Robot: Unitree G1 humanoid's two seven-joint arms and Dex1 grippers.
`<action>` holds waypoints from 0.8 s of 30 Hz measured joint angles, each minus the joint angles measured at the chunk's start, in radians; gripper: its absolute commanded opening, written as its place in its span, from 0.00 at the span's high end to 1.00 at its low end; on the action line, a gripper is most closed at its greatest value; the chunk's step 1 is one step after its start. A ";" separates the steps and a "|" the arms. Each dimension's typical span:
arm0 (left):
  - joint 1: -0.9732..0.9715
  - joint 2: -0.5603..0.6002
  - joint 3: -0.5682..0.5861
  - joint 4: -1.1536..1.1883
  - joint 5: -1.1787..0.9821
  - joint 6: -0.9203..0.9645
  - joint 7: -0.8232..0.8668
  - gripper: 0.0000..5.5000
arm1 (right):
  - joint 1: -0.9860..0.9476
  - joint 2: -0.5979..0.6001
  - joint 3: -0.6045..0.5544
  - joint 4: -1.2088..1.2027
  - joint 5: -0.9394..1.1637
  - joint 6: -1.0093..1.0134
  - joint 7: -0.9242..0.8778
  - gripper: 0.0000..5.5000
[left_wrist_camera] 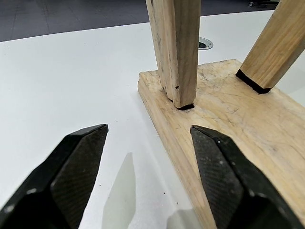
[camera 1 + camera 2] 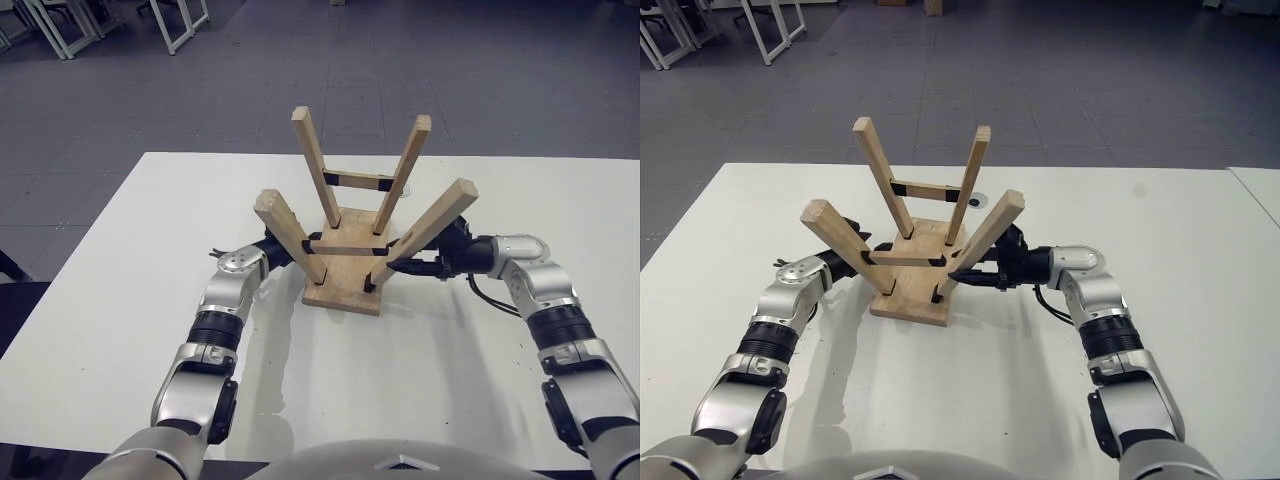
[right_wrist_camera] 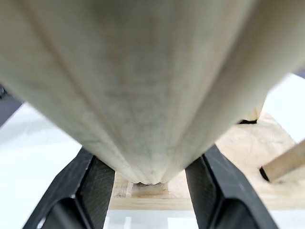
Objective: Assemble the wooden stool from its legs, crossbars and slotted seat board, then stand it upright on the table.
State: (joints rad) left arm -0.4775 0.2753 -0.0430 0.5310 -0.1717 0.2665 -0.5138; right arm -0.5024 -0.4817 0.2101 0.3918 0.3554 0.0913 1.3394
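White worktop (image 2: 120,300) carries the stool (image 2: 345,243) upside down, with one leg not yet fully fitted. Left jaws stand spread beside the seat board (image 1: 238,119); right jaws pinch one leg (image 2: 432,218). Next, it seems, the right must finish fitting that leg.

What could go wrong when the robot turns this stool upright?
1. The stool stands legs-up, and the right pincer is at one leg only. Lifting there may pull that leg away, as it is not yet fully fitted.
2. The left pincer is open beside the seat, holding nothing, so the stool could slide or topple mid-turn.
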 measured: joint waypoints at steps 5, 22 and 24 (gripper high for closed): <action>0.025 -0.001 0.001 -0.041 0.001 0.008 0.002 0.42 | 0.082 -0.047 0.021 -0.166 -0.012 0.016 -0.048 0.63; -0.016 0.377 0.374 -0.953 0.083 0.322 0.253 0.42 | 0.141 -0.052 0.098 -0.306 -0.100 0.011 -0.297 0.63; -0.158 0.402 0.253 -1.102 0.026 0.440 0.194 0.42 | 0.132 -0.051 0.110 -0.316 -0.109 0.047 -0.325 0.63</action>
State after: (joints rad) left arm -0.6357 0.6771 0.2099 -0.5707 -0.1455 0.7062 -0.3201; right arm -0.3705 -0.5331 0.3197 0.0753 0.2467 0.1382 1.0144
